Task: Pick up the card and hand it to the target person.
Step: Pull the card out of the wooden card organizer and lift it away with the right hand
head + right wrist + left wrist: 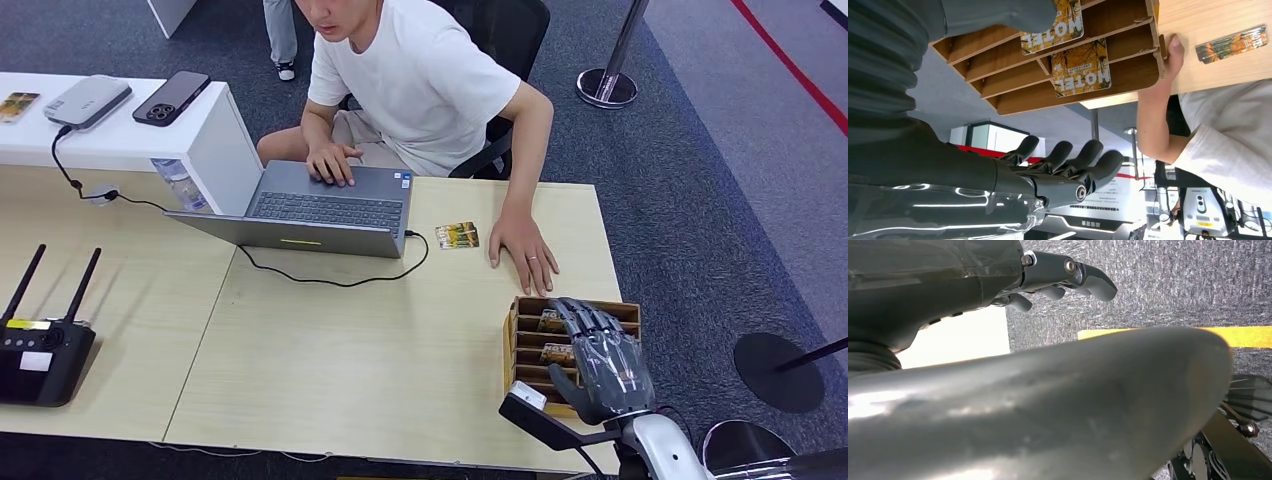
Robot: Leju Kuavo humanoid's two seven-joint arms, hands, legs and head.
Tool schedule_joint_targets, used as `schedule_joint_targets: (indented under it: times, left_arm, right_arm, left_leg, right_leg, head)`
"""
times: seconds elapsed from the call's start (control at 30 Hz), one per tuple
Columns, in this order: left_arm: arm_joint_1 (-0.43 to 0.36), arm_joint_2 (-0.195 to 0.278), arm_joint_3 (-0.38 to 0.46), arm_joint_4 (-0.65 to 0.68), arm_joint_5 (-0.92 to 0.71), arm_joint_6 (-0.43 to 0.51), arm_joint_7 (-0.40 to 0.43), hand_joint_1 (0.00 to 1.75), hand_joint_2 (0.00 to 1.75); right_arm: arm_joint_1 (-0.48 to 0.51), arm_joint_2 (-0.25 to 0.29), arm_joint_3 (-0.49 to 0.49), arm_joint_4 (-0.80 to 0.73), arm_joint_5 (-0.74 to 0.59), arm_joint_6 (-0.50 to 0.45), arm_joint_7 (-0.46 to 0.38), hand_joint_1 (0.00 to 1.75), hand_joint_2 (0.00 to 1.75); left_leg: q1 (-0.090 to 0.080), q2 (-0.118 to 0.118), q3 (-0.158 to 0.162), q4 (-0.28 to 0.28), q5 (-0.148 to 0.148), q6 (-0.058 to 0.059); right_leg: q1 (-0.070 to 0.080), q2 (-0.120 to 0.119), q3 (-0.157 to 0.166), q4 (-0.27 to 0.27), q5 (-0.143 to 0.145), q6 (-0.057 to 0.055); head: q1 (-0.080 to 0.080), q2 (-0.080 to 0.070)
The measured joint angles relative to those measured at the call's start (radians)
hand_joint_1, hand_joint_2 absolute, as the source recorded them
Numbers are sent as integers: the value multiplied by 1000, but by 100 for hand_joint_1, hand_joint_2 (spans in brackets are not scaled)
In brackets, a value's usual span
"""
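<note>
Grey carpet lies around a long wooden table (380, 370), where a person (420, 70) sits at a laptop (320, 215). At the table's near right corner a wooden card rack (525, 345) is kept, with cards (1082, 70) in its slots. Another card (457, 236) is seen lying flat by the person's hand. No card has been picked up yet, so the pick and the handover are left. Over the rack the right hand (600, 365) is held, fingers apart, nothing gripped. The left hand (1068, 277) is seen over the carpet, with nothing seen in it.
</note>
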Motion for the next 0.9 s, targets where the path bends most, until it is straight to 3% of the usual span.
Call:
schedule_joint_targets:
  times: [0.9]
  left_arm:
    - [0,0,-22,2,-3,-9,0,0,0]
  right_arm:
    - [20,-9,7,11,-6,19,46,65,175]
  left_leg:
    - [0,0,0,0,0,0]
  right_leg:
    - [0,0,0,0,0,0]
  head:
    - [0,0]
